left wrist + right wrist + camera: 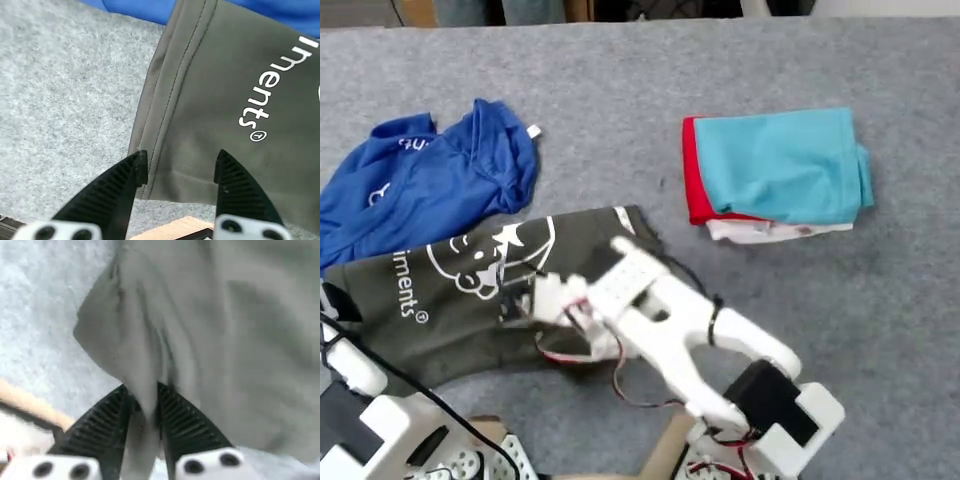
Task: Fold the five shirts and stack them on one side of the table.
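The dark shirt (430, 300) is judged soft and limp. A fold is pinched by the right tool (145, 397), while the left tool (181, 162) is spread above the hem corner (165, 184) — a good hold.

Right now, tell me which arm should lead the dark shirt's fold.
Right. The right gripper is shut on the dark shirt; the left gripper hangs open over its corner, gripping nothing.

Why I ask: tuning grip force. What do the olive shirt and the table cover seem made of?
Olive shirt: soft matte knit, likely cotton jersey; it drapes, wrinkles and shows stitched hems. Table cover: grey felt-like fabric, matte, fuzzy speckled surface.
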Tool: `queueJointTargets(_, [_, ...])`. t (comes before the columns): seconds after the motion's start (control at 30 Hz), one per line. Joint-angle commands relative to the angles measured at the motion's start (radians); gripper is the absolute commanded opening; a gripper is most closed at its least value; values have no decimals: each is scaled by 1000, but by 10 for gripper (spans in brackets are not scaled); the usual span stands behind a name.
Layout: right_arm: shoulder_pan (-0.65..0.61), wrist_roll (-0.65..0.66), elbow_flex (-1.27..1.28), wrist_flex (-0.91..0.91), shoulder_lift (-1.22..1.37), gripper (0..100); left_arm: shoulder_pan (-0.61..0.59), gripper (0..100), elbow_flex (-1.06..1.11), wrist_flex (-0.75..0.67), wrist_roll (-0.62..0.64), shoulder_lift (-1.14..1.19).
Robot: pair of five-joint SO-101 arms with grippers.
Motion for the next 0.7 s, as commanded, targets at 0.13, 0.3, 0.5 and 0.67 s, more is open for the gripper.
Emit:
queueJointTargets(0.13, [28,129,-377,160,171,14,5,234,-2,-5,-5,-41])
queueJointTargets(0.3, [41,180,-604,160,372,14,5,234,-2,-5,-9,-41])
queueJointTargets(0.5, [64,293,-840,215,568,18,5,234,-2,-5,-9,-41])
queueJointTargets(0.67, [80,215,-1024,230,684,203,5,234,-1,2,-9,-41])
